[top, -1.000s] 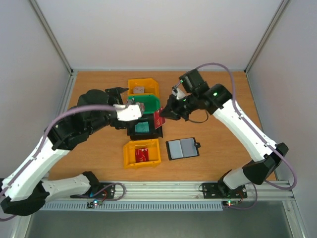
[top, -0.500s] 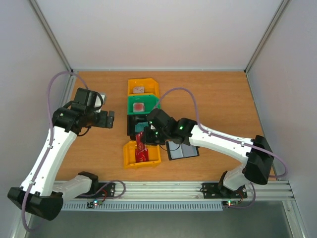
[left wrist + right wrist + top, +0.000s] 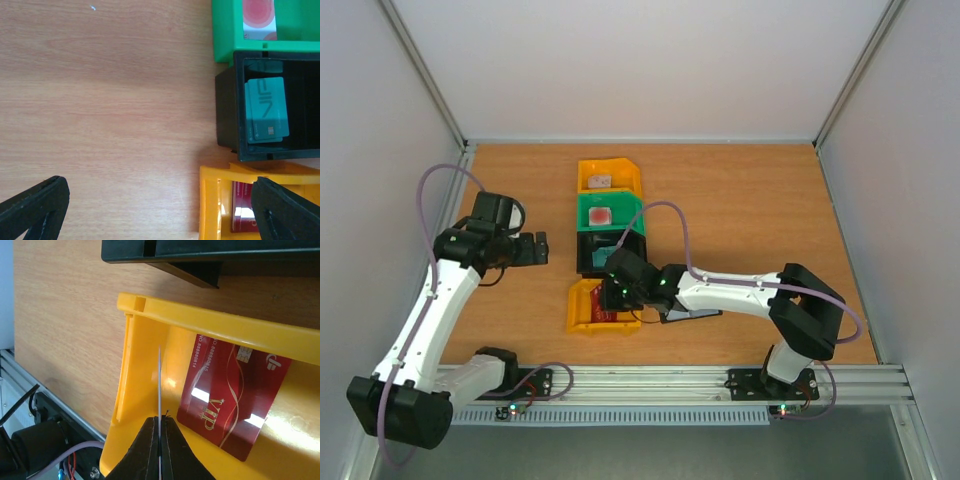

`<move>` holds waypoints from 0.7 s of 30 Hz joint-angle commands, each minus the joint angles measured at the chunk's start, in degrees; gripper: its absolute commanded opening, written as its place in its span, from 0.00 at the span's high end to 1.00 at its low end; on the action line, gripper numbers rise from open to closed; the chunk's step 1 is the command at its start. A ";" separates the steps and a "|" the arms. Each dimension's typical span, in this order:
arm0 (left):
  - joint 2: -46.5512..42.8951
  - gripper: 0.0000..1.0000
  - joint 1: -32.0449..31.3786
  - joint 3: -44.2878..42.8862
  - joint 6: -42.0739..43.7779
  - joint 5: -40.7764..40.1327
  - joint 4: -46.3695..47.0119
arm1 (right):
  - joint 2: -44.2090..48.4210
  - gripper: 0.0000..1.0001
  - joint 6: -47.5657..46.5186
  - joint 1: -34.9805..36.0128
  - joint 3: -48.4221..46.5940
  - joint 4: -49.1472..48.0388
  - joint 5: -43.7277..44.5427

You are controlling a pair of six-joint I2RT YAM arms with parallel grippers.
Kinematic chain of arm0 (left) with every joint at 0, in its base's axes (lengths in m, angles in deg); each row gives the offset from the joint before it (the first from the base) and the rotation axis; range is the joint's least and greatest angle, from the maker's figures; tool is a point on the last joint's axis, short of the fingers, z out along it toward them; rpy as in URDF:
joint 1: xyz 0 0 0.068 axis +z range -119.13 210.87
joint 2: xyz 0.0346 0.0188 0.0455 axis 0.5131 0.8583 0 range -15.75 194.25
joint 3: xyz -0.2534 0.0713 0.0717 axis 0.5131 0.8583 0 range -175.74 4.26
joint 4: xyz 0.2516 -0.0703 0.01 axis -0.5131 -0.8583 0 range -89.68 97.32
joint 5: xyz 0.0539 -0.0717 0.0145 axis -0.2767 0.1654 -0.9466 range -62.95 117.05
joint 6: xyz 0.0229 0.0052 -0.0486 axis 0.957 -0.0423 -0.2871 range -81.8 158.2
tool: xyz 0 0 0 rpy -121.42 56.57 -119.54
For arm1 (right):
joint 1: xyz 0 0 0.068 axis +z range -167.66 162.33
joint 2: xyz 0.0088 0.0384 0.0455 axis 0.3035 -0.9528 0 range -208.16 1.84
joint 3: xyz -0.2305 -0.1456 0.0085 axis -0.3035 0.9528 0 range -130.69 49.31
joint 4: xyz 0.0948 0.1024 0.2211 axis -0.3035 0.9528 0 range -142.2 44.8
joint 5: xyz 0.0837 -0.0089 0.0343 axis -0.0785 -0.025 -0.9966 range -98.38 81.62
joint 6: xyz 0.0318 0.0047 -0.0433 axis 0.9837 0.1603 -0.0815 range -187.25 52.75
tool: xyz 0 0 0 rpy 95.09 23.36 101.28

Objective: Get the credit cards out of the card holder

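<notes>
Right pincer: we see the right pincer (image 3: 159, 421) pressed together on a thin card (image 3: 159, 380). The card faces us edge-on, so we cannot tell its colour.
Why held so: the card stands on its edge and points straight out from the fingertips. We judge this lets it slip into the near yellow bin (image 3: 145, 360) without catching the rim.
Card against pincer: the thin card juts out over the bin's floor, close to the side wall and just beside a red card (image 3: 227, 395) lying flat in the same bin.
Next bins out: the black bin (image 3: 227, 110) holds a teal card (image 3: 266, 110), and the green bin (image 3: 225, 30) holds a pale card with red rings. We take it the bins keep the removed cards sorted.
Card holder: the card holder (image 3: 695, 313) lies on the surface (image 3: 100, 100) just right of the near yellow bin, partly under the right arm. We cannot tell whether any cards remain in it.
Left pincer: the left pincer (image 3: 538, 248) has its fingers wide apart and holds nothing. It hangs over bare wood left of the bins, which we judge keeps it out of the way.
Step in hand: dropping the card, which calls only for letting go.
</notes>
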 commanded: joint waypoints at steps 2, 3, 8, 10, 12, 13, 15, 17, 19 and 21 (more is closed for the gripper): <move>-0.38 0.01 0.64 1.20 -2.56 1.96 4.11 | -1.40 0.99 2.98 1.82 2.03 -4.30 2.45; -0.24 0.01 0.72 1.33 -2.99 2.34 4.18 | -1.35 0.99 3.47 2.03 2.20 -4.03 2.66; 0.21 0.01 0.77 1.09 -3.56 2.87 3.68 | -0.79 0.99 7.46 3.08 3.76 -4.87 5.59; 0.24 0.01 0.77 1.29 -4.07 3.42 3.66 | -1.63 0.99 8.39 3.13 3.62 -4.84 6.49; 0.22 0.01 0.77 1.59 -4.38 3.75 3.78 | -2.75 0.99 8.30 3.13 2.66 -4.27 6.64; 0.23 0.01 0.77 1.68 -4.53 3.80 3.81 | -3.32 0.99 8.14 3.13 2.08 -4.22 6.40; 0.51 0.01 0.77 1.64 -4.60 4.00 3.80 | -3.88 0.99 8.36 3.13 1.96 -3.83 6.37; 0.72 0.01 0.77 1.54 -4.51 3.93 3.65 | -3.94 0.99 8.69 3.13 2.51 -3.53 6.82; 0.85 0.01 0.77 1.37 -4.37 3.69 3.58 | -3.73 0.98 8.49 3.13 3.10 -3.43 7.13; 1.07 0.01 0.77 1.25 -4.26 3.51 3.46 | -3.80 0.97 7.45 3.13 2.88 -3.37 6.59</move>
